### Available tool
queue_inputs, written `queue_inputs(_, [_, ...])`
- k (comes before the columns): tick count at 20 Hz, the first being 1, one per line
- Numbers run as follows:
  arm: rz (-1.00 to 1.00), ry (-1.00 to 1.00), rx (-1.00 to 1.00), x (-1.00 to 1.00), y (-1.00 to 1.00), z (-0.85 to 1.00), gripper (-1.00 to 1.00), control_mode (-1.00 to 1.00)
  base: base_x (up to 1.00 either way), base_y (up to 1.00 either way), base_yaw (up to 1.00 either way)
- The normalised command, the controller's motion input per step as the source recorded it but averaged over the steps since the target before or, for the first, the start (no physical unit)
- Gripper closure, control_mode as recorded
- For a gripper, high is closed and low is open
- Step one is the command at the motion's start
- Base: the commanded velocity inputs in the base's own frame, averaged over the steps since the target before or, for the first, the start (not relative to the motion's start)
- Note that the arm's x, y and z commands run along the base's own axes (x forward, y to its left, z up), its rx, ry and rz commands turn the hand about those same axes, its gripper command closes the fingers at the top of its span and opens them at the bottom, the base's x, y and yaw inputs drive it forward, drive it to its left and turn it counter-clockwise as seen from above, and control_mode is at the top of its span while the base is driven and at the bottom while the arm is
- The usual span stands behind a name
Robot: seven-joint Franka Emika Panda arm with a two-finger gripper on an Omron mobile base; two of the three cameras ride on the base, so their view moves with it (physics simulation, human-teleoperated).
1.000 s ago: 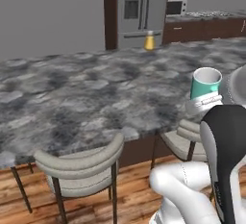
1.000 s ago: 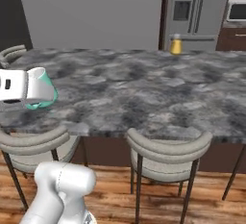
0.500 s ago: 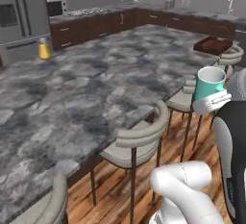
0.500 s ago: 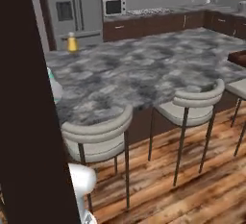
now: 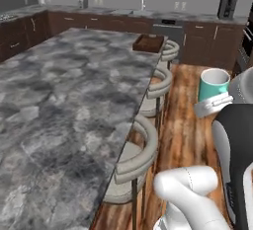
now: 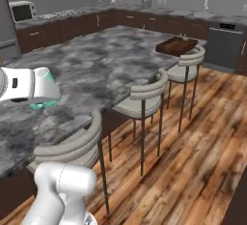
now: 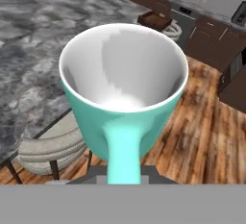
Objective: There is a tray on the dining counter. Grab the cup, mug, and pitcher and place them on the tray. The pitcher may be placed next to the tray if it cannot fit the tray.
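A: Pincer (image 5: 213, 106) state?

B: Nearly closed, clamped on the mug (image 5: 214, 84). In the hand view the mug's (image 7: 124, 81) teal handle runs straight down to the bottom edge where the finger tips would stand; the tips themselves are hidden behind it, so the exact contact is probably on the handle, not certain.

A: Mug orientation?

B: Upright, rim up, white inside visible. Held in the air over the wooden floor (image 5: 184, 125), beside the row of stools (image 5: 133, 157), off the edge of the tabletop (image 5: 54, 91). From the right base view it sits behind the white hand, only a teal sliver (image 6: 44, 90) showing.

A: Tray?

B: Dark brown tray (image 5: 148, 43) lies at the far end of the marbled tabletop, by its stool-side edge, well apart from the mug. Same tray (image 6: 176, 45) in the right base view and, small, near the top of the hand view (image 7: 154, 20). Whether anything lies in it I cannot tell at this range.
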Motion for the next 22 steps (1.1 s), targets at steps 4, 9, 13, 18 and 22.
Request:
queue_inputs(4, [0.00,0.00,0.00,0.00,0.00,0.00,1.00,1.00,0.75,0.60,-0.59])
queue_inputs(9, [0.00,0.00,0.00,0.00,0.00,0.00,1.00,1.00,0.07,-0.22,-0.79])
queue_inputs(13, [0.00,0.00,0.00,0.00,0.00,0.00,1.00,1.00,0.27,-0.39,-0.51])
queue_inputs(18, [0.00,0.00,0.00,0.00,0.00,0.00,1.00,1.00,0.02,-0.93,-0.01])
queue_inputs(22, [0.00,0.00,0.00,0.00,0.00,0.00,1.00,1.00,-0.06,-0.46,-0.02])
